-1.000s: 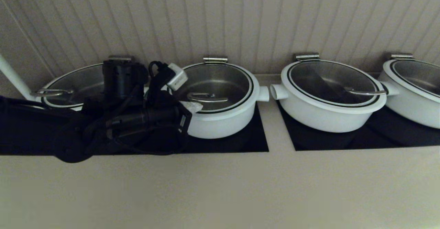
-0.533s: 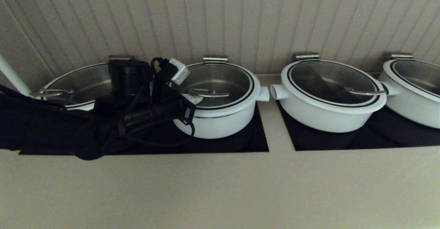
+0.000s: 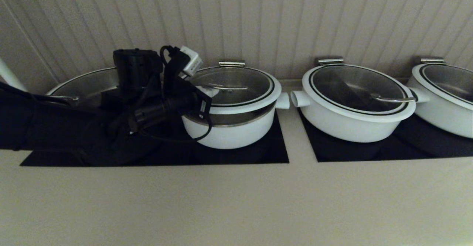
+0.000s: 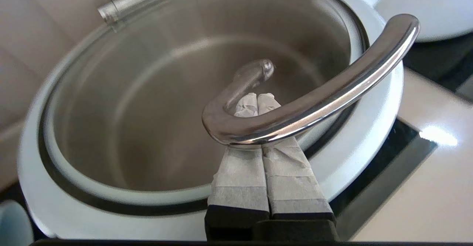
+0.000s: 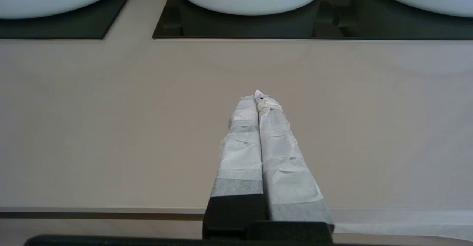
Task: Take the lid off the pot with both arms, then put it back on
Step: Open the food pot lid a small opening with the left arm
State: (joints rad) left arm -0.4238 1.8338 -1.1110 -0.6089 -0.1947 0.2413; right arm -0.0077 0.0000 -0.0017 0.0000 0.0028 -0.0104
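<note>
The deep white pot (image 3: 231, 133) stands on a black cooktop panel. Its glass lid (image 3: 240, 85) is raised at the front and left, so the pot's steel rim shows below the lid's white rim; the hinge tab (image 3: 231, 64) is at the back. My left gripper (image 3: 204, 91) is shut, with nothing between the fingers. In the left wrist view its taped fingers (image 4: 240, 172) pass under the curved steel handle (image 4: 325, 98), tips (image 4: 257, 97) together, and the handle rests on them. My right gripper (image 5: 258, 96) is shut and empty over the beige counter (image 5: 111, 127), out of the head view.
Wider white pots with lids stand to the left (image 3: 85, 87), right (image 3: 354, 105) and far right (image 3: 443, 98). A ribbed wall (image 3: 258, 24) is close behind them. The beige counter (image 3: 236, 201) runs along the front.
My left arm has risen, and the lid has come up off the pot with it. A gap with the pot's steel rim now shows under the lid.
</note>
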